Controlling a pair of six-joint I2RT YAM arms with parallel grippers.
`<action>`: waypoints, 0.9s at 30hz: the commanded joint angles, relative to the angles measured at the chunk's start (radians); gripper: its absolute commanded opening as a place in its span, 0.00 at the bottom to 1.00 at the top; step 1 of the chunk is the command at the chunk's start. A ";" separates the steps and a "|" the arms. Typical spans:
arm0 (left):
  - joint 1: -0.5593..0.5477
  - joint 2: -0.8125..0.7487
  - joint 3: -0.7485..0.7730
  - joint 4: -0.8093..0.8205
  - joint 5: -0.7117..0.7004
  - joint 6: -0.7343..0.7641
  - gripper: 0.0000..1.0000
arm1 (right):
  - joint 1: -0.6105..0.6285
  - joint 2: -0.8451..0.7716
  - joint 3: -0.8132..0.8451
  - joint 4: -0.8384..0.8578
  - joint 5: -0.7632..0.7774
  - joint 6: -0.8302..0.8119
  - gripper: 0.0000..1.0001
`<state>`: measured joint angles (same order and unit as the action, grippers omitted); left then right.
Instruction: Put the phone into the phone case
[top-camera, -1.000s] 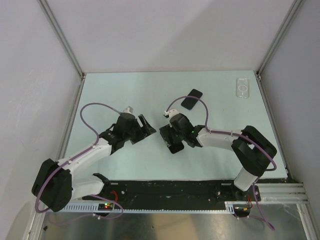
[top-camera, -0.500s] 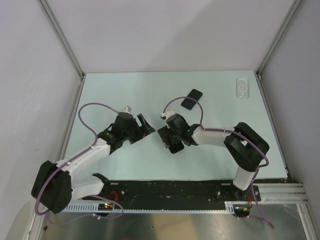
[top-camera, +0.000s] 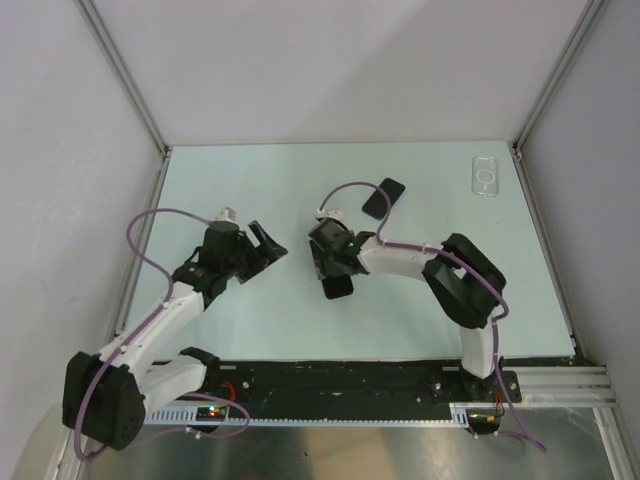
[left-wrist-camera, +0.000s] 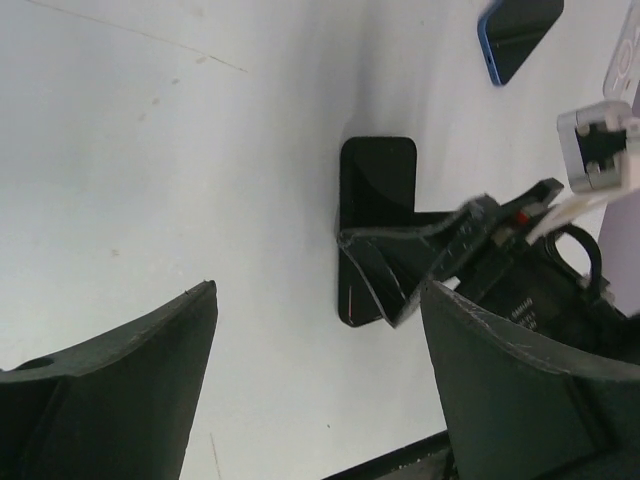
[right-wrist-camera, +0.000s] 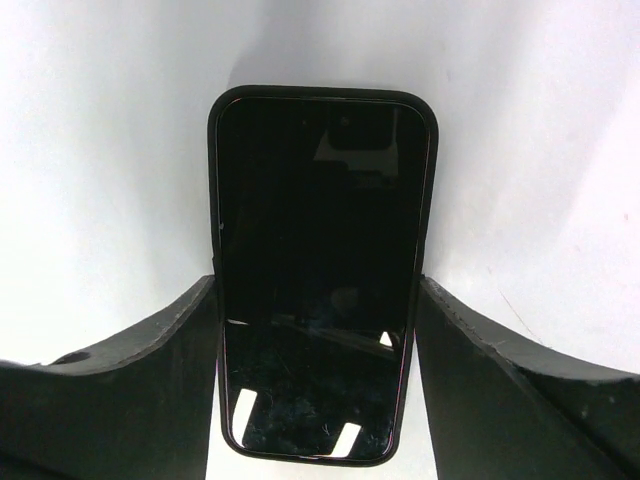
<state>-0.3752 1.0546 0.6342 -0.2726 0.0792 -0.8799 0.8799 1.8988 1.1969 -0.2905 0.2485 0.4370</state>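
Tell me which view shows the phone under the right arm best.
The right wrist view: the phone fills the middle, almost its whole outline clear, between the right tool's fingers. The left wrist view shows both ends, part of the middle covered by that tool. The top view shows only a dark bit beneath that tool.

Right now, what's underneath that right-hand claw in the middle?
A black phone lies flat on the table, between the fingers of the right gripper. From above, the gripper covers most of it. The fingers already squeeze it.

glossy black phone (right-wrist-camera: 317, 270), clear phone case (top-camera: 485, 177) with white ring
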 joint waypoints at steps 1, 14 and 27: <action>0.054 -0.089 0.027 -0.083 0.008 0.068 0.87 | 0.013 0.162 0.248 -0.064 0.051 0.139 0.42; 0.087 -0.141 0.033 -0.144 0.016 0.091 0.87 | 0.013 0.459 0.706 -0.271 0.123 0.295 0.46; 0.088 -0.131 0.041 -0.142 0.030 0.088 0.87 | 0.022 0.419 0.665 -0.228 0.132 0.333 0.87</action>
<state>-0.2958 0.9283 0.6342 -0.4149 0.0902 -0.8185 0.8909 2.3207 1.8721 -0.5724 0.3958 0.7521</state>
